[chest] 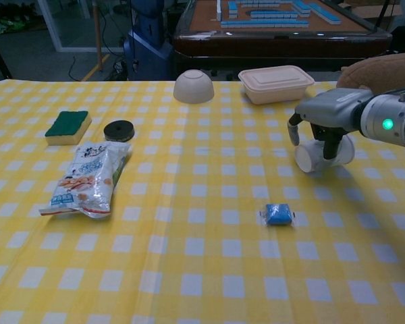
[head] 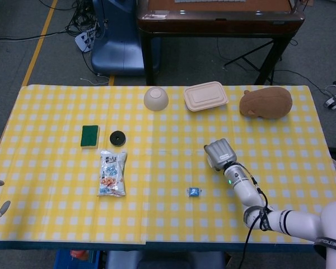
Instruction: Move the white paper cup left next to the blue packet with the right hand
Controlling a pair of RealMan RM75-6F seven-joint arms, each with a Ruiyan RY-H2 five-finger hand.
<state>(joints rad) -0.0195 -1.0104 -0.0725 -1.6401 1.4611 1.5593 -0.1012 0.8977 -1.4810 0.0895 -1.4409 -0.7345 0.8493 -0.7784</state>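
On the worktop (chest: pixel 189 270), right of centre, we see the white paper cup (chest: pixel 320 154) lying on its side, mouth pointing right; the right hand (chest: pixel 324 113) covers it, fingers (chest: pixel 332 140) curled around it, beyond the blue packet (chest: pixel 279 214).

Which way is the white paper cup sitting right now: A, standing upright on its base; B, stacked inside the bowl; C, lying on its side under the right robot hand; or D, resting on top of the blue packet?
C: the white paper cup lies on its side on the cloth, its open mouth pointing right, with the right robot hand closed over it, well apart from the blue packet.
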